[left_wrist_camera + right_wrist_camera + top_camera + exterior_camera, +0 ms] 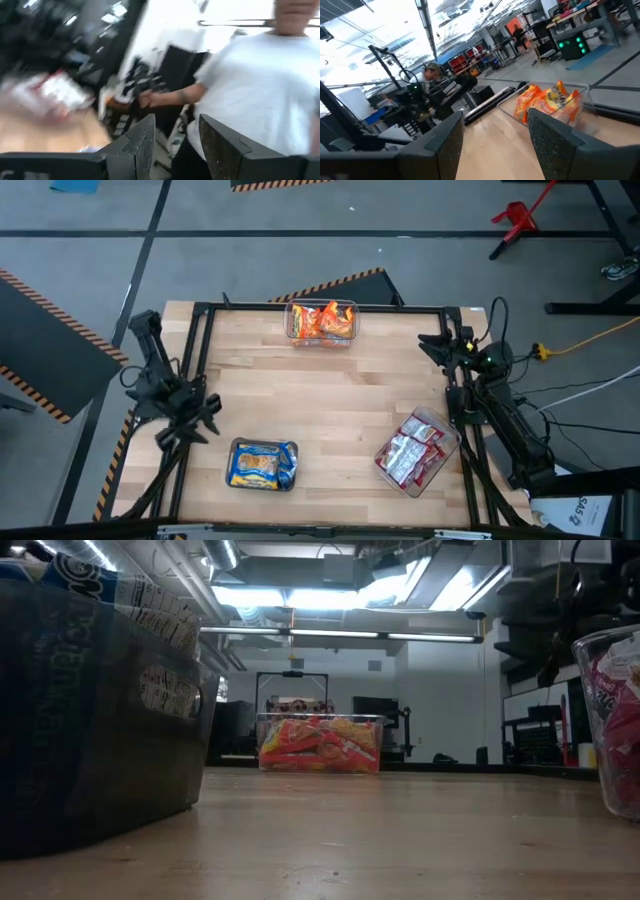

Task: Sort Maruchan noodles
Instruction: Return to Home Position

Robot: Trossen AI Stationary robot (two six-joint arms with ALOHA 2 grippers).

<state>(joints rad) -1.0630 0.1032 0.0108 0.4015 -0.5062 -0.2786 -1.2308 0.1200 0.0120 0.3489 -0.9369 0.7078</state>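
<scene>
Your orange packets (322,321) of Maruchan lie in a clear tub (288,326) at the far edge of the worktop (330,395), about mid-width. The blue-and-yellow packets (262,465) fill a second tub at the near edge, left of centre. The red-and-white packets (412,452) fill a third near the right side (that one sits askew).

Your left claw (203,418) hangs at the worktop's left edge, near the blue-and-yellow lot, arm drawn in along the frame. Its fingers (142,137) are parted and hold nothing.

The right claw (437,343) rests at the right edge, between the orange and red-and-white tubs. Its fingers (552,135) are likewise apart and empty.

A person (260,85) in a white shirt stands beyond the worktop.
</scene>
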